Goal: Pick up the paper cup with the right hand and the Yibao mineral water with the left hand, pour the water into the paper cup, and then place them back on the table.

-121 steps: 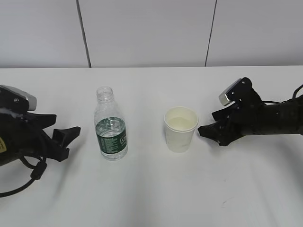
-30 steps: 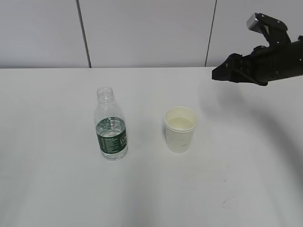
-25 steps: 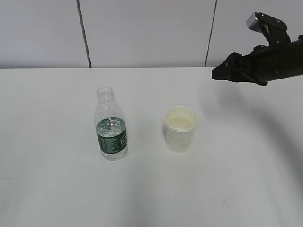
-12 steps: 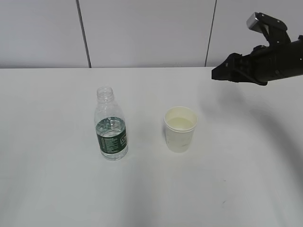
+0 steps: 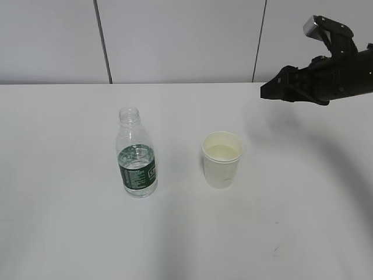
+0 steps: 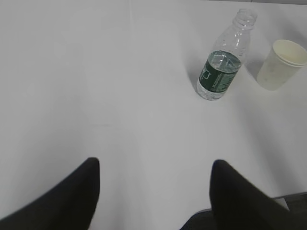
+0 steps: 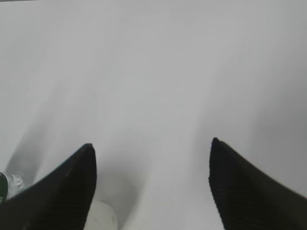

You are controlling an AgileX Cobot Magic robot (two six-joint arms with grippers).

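Note:
The Yibao mineral water (image 5: 136,156) stands upright and capless on the table (image 5: 70,233), left of centre, with water (image 5: 137,154) up to its green label. The paper cup (image 5: 222,160) stands upright to its right, apart from it. My right hand's gripper (image 5: 266,93) hovers high at the upper right, well away from the cup. It is open and empty (image 7: 151,143), with the cup's base and the bottle's base at the lower left. My left gripper (image 6: 154,165) is open and empty, far back from the bottle (image 6: 220,69) and the cup (image 6: 280,64). The exterior view does not show the left arm.
Grey wall panels (image 5: 175,41) rise behind the table's far edge. A dark edge (image 6: 288,199) shows at the lower right of the left wrist view. White tabletop lies all round the bottle and cup.
Since the oldest frame both arms have drawn back from the bottle and cup: the left went out of the exterior view, the right rose to the upper right. Over the last second nothing moved.

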